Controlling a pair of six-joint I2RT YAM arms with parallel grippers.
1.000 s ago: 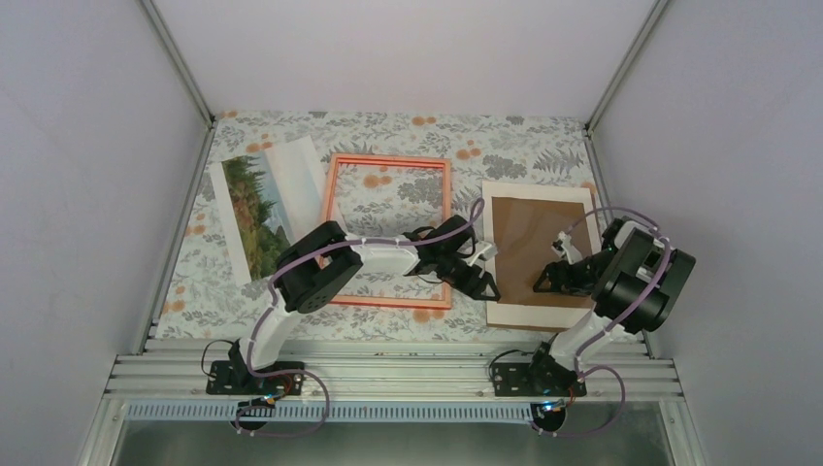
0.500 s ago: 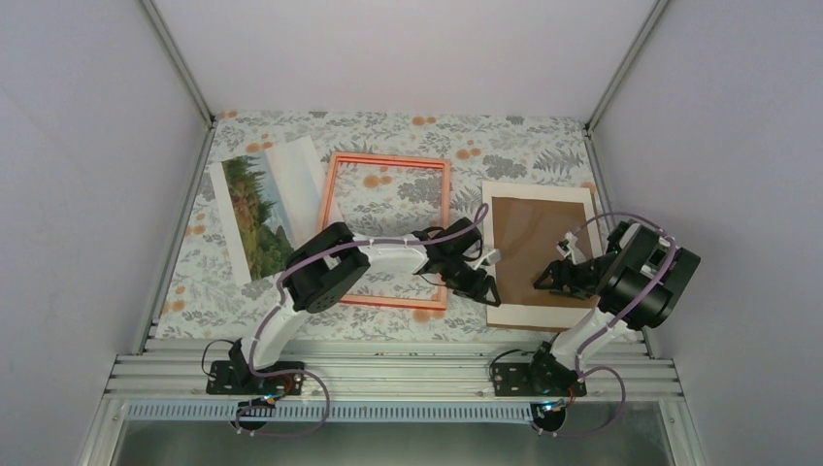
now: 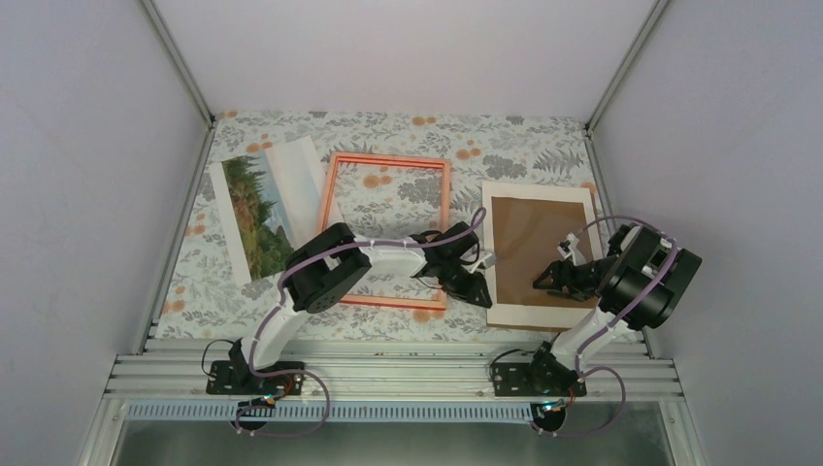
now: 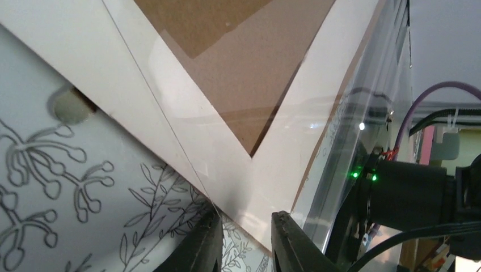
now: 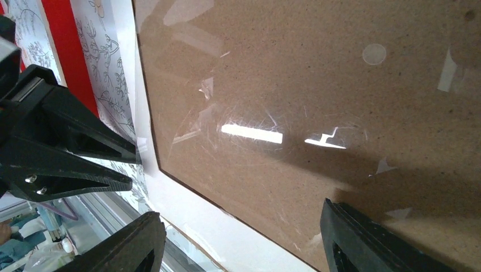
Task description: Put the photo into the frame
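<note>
1 view only, top external, shows photo [image 3: 260, 209] beside frame [image 3: 388, 158].

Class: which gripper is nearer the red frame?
Left. The left gripper is beside the frame, at its near-right corner; the right gripper hangs over the brown board, farther right.
</note>
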